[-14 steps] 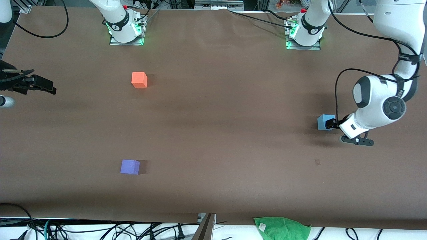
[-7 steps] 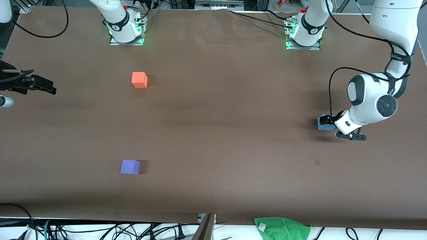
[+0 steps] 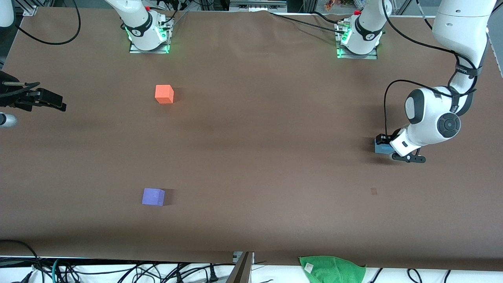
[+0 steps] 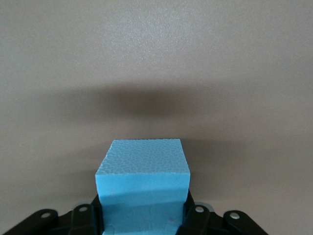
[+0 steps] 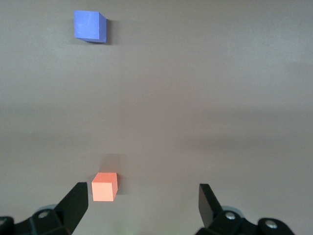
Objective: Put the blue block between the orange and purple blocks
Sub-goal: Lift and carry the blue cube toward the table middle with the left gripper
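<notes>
The blue block sits on the brown table toward the left arm's end. My left gripper is down on it, and in the left wrist view its fingers are on both sides of the blue block, closing but not yet shut on it. The orange block lies toward the right arm's end, farther from the front camera. The purple block lies nearer to that camera. My right gripper waits open and empty at the right arm's end; its wrist view shows the orange block and purple block.
A green cloth hangs at the table's front edge. Cables run along that edge and around the arm bases. A small dark mark is on the table near the blue block.
The left arm has drawn in and lowered its gripper onto the blue block, now covering most of it. The block stays in place. The right arm has not moved.
</notes>
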